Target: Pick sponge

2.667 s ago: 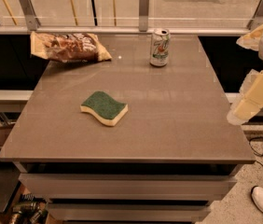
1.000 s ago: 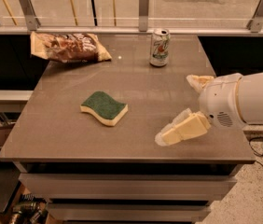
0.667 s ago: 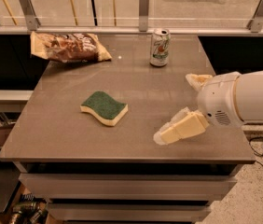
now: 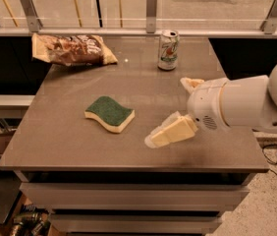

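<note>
The sponge (image 4: 110,113), dark green on top over pale yellow foam, lies flat on the grey-brown table (image 4: 69,141), left of centre. My gripper (image 4: 167,112) comes in from the right on a thick white arm (image 4: 246,102), just above the table and a short way right of the sponge. Its pale fingers are spread apart: one fingertip (image 4: 153,140) points at the table near the sponge's right end, the other (image 4: 190,83) sits farther back. It is open and holds nothing, and it does not touch the sponge.
A crinkled brown snack bag (image 4: 72,49) lies at the table's back left. A green and white soda can (image 4: 168,49) stands at the back centre-right. A railing with glass panels (image 4: 151,14) runs behind the table. Drawer fronts (image 4: 128,195) sit under the tabletop.
The arm came in from the right edge over the table. In the last second the gripper crept a little to the left, toward the sponge. The sponge has not moved.
</note>
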You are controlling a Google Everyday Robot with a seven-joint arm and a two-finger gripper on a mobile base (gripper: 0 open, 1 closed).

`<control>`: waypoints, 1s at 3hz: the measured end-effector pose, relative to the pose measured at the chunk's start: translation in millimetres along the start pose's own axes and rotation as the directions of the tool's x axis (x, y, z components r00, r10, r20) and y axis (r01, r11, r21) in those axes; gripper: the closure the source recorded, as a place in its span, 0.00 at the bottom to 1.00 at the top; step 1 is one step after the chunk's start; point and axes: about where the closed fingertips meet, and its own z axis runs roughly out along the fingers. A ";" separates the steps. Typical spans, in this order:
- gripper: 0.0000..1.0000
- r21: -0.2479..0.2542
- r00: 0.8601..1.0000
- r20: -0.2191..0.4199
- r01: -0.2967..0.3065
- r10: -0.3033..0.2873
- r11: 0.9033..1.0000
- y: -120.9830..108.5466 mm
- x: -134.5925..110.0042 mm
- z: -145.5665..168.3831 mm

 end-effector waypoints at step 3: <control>0.00 -0.062 0.987 0.160 -0.024 0.034 0.998 40.1 -19.5 73.8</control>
